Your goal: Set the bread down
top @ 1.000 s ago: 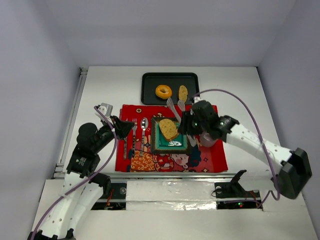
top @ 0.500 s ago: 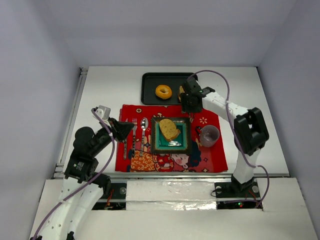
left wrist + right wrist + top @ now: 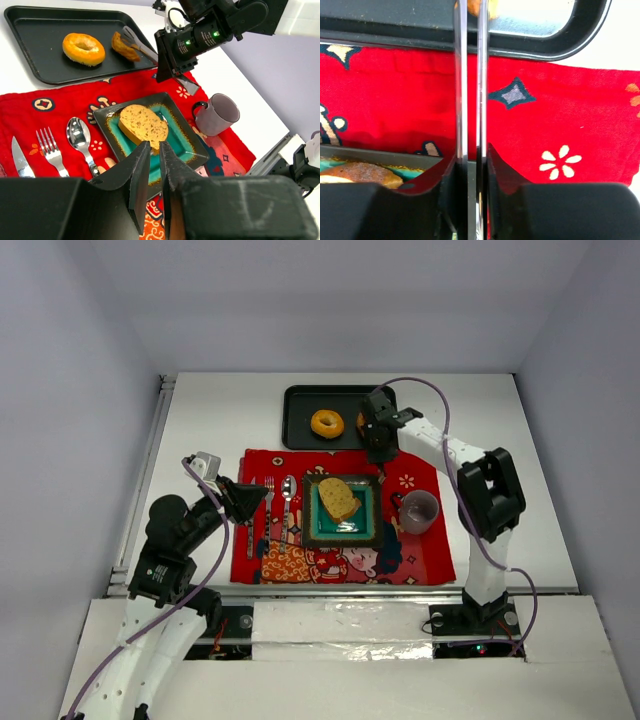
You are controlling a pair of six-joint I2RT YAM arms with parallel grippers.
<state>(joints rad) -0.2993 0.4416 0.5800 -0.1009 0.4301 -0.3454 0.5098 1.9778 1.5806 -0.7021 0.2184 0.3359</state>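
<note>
A ring-shaped bread (image 3: 327, 423) and an oval slice (image 3: 362, 422) lie in the black tray (image 3: 300, 400). A second slice (image 3: 337, 498) lies on the teal square plate (image 3: 369, 525). My right gripper (image 3: 377, 435) is shut on metal tongs (image 3: 468, 75), and their tips reach the tray's slice (image 3: 122, 47). Whether the tips pinch the slice I cannot tell. My left gripper (image 3: 262, 495) hovers over the red mat's left part with its jaws nearly together and empty. In the left wrist view it (image 3: 154, 146) points at the plated slice (image 3: 142, 125).
A red patterned mat (image 3: 430, 555) holds the plate, a knife (image 3: 250, 530), a fork (image 3: 268, 505), a spoon (image 3: 287, 495) and a grey mug (image 3: 418, 510). White walls enclose the table on three sides.
My right arm swung from beside the plate back to the tray, and the tongs now reach the slice there. My left arm barely moved.
</note>
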